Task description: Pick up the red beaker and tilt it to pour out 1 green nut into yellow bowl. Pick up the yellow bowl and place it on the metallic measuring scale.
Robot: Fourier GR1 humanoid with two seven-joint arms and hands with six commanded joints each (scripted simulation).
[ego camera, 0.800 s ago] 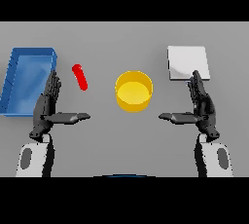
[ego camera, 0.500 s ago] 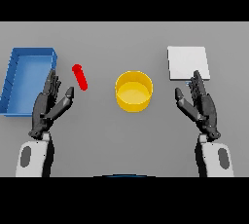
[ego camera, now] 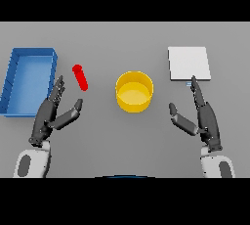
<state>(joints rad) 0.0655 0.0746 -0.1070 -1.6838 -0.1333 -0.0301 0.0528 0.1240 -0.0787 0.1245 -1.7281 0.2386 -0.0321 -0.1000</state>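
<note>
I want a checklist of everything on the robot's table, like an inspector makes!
Surface: grey table, flat and plain.
Job's things: red beaker between tray and bowl; yellow bowl mid-table; metallic measuring scale at the far right.
Clutter: blue tray at the left.
Hands: left robot hand open, near the beaker, holding nothing; right robot hand open, fingertips just short of the scale.
Cables: nothing seen.
Surroundings: nothing seen.

Table (ego camera: pixel 122 40): plain grey, matte surface filling the whole view from edge to edge.
Table finish: uniform, without seams, marks or pattern.
Light: even and diffuse, with soft, faint shadows on the surface.
Walls, floor, windows: outside the view.
</note>
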